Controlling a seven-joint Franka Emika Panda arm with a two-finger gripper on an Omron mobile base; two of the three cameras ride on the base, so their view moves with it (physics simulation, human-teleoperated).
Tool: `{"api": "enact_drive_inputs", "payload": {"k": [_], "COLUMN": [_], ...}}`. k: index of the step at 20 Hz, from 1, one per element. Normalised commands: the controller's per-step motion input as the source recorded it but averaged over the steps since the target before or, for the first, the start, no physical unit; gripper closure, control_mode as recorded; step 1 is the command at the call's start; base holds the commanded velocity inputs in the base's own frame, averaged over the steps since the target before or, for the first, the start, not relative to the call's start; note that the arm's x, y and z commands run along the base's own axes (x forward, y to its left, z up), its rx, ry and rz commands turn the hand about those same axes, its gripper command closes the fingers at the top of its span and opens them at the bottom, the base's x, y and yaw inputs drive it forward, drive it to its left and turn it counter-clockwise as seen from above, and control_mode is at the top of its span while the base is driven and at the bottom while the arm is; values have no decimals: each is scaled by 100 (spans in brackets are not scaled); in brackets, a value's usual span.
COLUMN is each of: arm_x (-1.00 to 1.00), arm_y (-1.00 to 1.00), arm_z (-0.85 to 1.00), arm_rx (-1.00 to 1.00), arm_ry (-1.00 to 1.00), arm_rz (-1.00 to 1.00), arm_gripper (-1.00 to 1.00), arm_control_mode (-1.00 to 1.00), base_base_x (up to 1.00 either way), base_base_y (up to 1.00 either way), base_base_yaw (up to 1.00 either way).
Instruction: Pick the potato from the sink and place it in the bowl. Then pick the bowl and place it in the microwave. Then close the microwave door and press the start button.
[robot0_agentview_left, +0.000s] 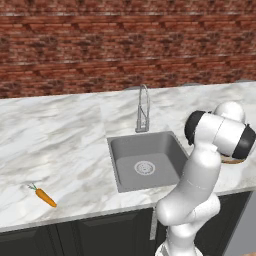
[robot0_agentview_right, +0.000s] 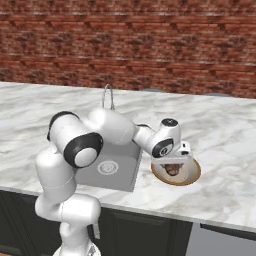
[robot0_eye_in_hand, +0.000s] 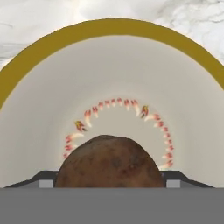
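The dark brown potato (robot0_eye_in_hand: 109, 164) sits between my fingertips (robot0_eye_in_hand: 46, 182), which touch it on both sides. My gripper (robot0_agentview_right: 172, 167) is shut on the potato and hangs low over the bowl (robot0_agentview_right: 193, 174), inside its mustard-gold rim. The bowl's cream inside (robot0_eye_in_hand: 113, 70) with a ring of small red marks lies right under the potato (robot0_agentview_right: 173, 170). This bowl stands on the counter just right of the grey sink (robot0_agentview_left: 145, 157). The microwave and its door are out of view.
A slim steel faucet (robot0_agentview_left: 143, 110) rises behind the sink. An orange carrot (robot0_agentview_left: 45, 197) lies on the marble counter (robot0_agentview_left: 55, 135) at the front left. A brick wall runs along the back. My arm arches over the sink's right side.
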Motion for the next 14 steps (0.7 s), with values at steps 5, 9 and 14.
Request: {"api": "enact_drive_inputs", "payload": {"k": [5, 9, 14], "arm_x": [0, -9, -48], "arm_y": [0, 26, 89], "arm_z": [31, 31, 10], "arm_rx": [0, -2, -21], "arm_ry": [0, 0, 0], "arm_rz": [0, 0, 0], "arm_gripper": [-100, -100, -100], "arm_control_mode": [-100, -100, -100], "base_base_x": [0, 0, 0], "base_base_y": [0, 0, 0], "base_base_yaw": [0, 0, 0]}}
